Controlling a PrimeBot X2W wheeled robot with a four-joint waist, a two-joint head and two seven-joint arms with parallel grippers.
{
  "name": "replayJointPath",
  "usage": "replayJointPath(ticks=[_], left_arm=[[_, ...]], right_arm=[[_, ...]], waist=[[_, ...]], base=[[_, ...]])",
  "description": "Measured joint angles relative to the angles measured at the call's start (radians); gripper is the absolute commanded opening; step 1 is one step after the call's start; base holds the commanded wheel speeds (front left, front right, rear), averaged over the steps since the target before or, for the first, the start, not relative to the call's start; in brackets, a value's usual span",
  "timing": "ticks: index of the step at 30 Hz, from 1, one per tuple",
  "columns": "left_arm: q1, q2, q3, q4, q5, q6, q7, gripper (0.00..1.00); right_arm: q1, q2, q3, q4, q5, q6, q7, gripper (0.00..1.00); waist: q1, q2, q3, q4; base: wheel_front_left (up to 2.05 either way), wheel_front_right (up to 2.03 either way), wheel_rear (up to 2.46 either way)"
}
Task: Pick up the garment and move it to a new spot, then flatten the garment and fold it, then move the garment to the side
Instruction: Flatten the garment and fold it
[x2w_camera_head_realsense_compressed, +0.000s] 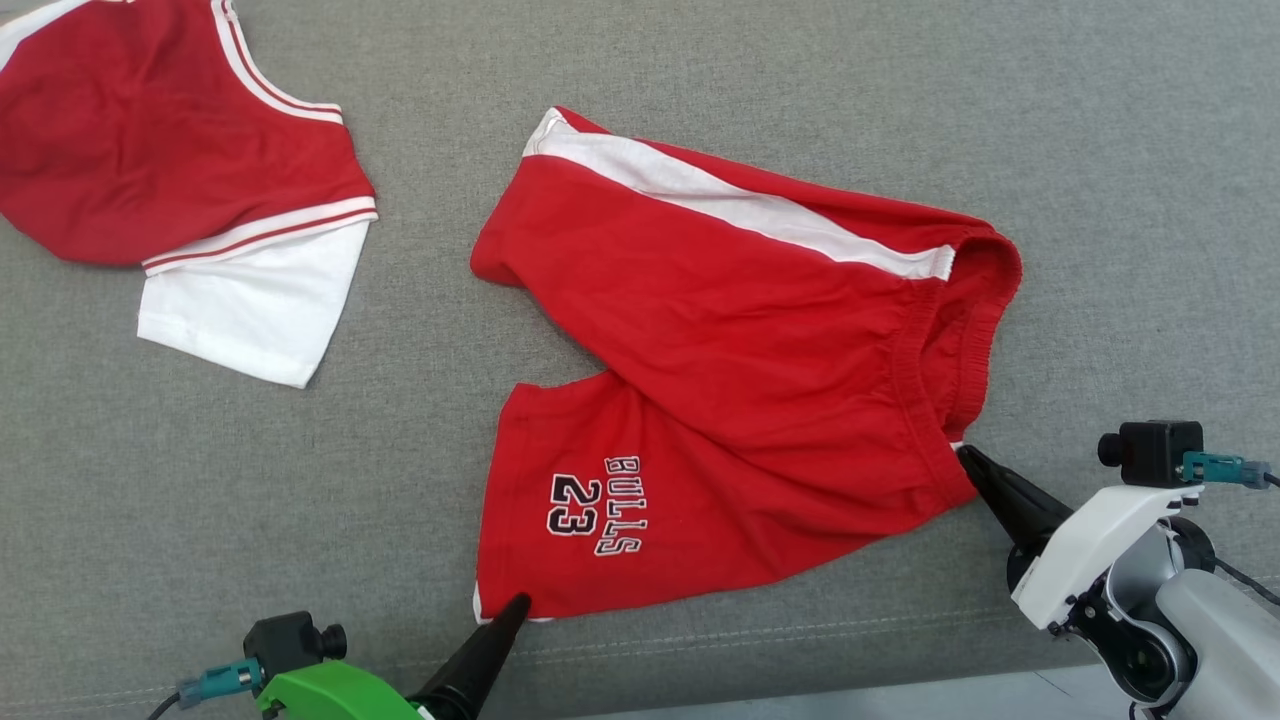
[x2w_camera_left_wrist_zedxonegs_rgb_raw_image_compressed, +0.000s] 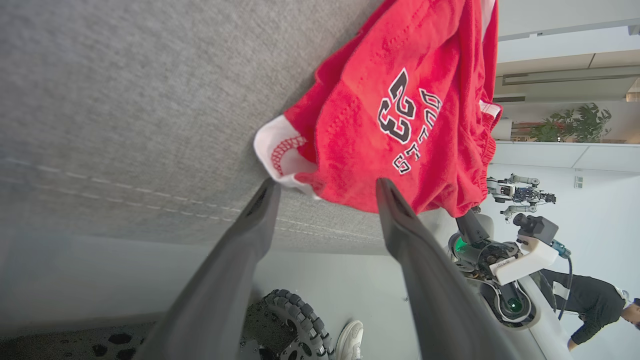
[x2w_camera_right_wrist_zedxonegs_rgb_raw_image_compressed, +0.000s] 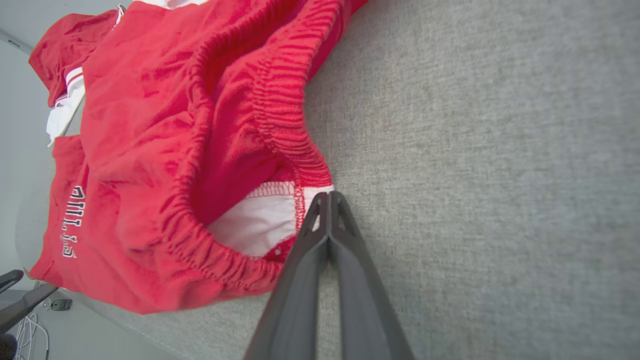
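The grey woven-fabric surface (x2w_camera_head_realsense_compressed: 700, 60), stitched with a pale seam along its near edge, carries two garments. The red fabric shorts (x2w_camera_head_realsense_compressed: 740, 330), white-striped and printed "BULLS 23", lie spread between the grippers: hem corner at the left gripper (x2w_camera_left_wrist_zedxonegs_rgb_raw_image_compressed: 326, 184), waistband corner touching the right gripper (x2w_camera_right_wrist_zedxonegs_rgb_raw_image_compressed: 329, 195). The red-and-white fabric jersey (x2w_camera_head_realsense_compressed: 150, 150) lies well beyond the left gripper, apart from the shorts.

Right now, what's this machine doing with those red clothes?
A two-armed robot is working on the red shorts, which lie spread on the grey cloth surface. Its right tool is shut at the waistband corner, seemingly pinching it. Its left tool is open at the hem corner of one leg. A red and white jersey lies apart, untouched.
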Motion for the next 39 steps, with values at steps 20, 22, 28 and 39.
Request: replayJointPath(ticks=[20,22,28,39], left_arm=[[-0.014,-0.009,-0.002,0.022,0.0,-0.004,-0.009,0.4],[-0.014,-0.01,-0.003,0.023,0.0,-0.004,-0.009,0.4],[-0.014,-0.014,-0.006,0.026,0.0,-0.009,-0.009,0.39],[-0.014,-0.017,-0.004,0.027,0.0,-0.009,-0.009,0.27]], right_arm=[[-0.012,-0.009,0.017,0.014,0.01,0.002,0.002,1.0],[-0.014,-0.009,0.021,0.016,0.01,0.002,0.002,1.0],[-0.018,0.001,0.036,0.017,0.02,0.002,0.015,0.0],[-0.011,0.014,0.036,0.013,0.095,0.002,0.036,0.0]], waist=[[0.0,0.0,-0.019,0.003],[0.0,0.0,-0.019,0.005],[0.0,0.0,-0.021,0.013],[0.0,0.0,-0.021,0.018]], base=[[0.0,0.0,0.0],[0.0,0.0,0.0],[0.0,0.0,0.0],[0.0,0.0,0.0]])
